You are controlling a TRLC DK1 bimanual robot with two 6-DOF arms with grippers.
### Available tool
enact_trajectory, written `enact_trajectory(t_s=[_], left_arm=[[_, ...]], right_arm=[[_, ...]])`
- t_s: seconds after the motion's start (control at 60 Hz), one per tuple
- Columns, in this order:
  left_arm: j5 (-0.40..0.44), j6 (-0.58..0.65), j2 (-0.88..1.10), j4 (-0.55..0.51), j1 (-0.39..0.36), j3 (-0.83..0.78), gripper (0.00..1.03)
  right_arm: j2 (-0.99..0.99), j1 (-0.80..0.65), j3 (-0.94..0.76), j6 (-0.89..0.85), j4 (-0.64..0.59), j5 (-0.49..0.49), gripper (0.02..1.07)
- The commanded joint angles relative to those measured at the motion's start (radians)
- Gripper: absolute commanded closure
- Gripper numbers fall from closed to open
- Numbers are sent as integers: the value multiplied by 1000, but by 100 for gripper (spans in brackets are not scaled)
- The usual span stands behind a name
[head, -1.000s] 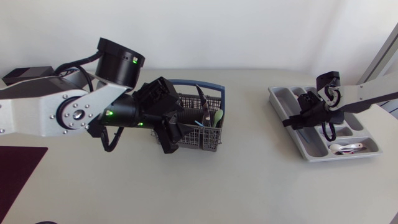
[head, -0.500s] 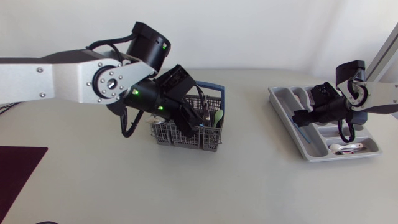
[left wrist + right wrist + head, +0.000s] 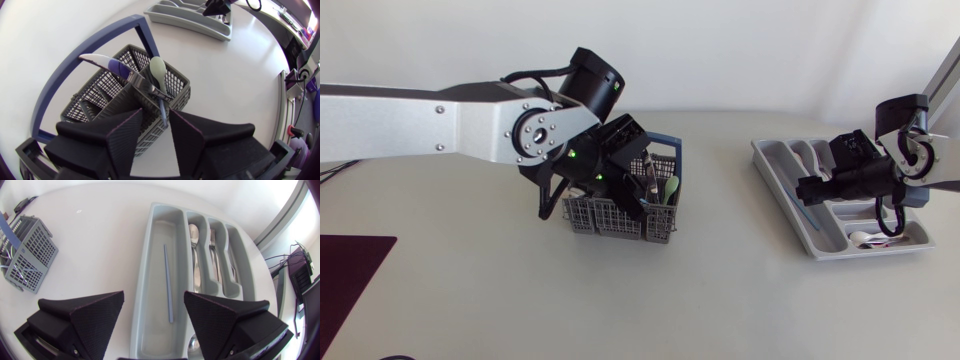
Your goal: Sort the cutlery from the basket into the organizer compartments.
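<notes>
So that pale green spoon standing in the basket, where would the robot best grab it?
Probably by the neck just under its bowl, coming down from above: the green spoon stands bowl-up in the basket, handle sunk in the mesh. The open left tool hangs right over it.

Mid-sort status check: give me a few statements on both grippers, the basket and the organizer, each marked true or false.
1. The left gripper is right above the basket with its fingers open. True.
2. The right gripper is carrying a fork. False: it is open and empty, above the organizer.
3. A thin blue stick lies in the organizer's longest compartment. True.
4. The basket has been emptied. False: cutlery stands in it, including a green spoon.
</notes>
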Motion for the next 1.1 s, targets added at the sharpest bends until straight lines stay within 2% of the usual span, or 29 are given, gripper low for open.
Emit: enact_trajectory(t_s=[0.0,0.2,0.6,0.7,0.833,1.083], left_arm=[[-9,-24,36,-20,-17,16,70],[-15,-26,43,-29,-20,21,73],[-95,-6,54,-52,-58,48,79],[-104,-3,57,-52,-66,57,84],[-105,0,63,-53,-67,70,100],[-110,12,66,-98,-73,104,100]], right_arm=[[-27,10,-36,9,-12,-5,20],[-46,16,-49,7,-12,-5,20],[-70,23,-73,-2,-7,-5,20],[-72,23,-76,-5,-7,-5,20],[-81,23,-84,-11,-7,-5,20],[-98,25,-96,-20,-5,-5,20]])
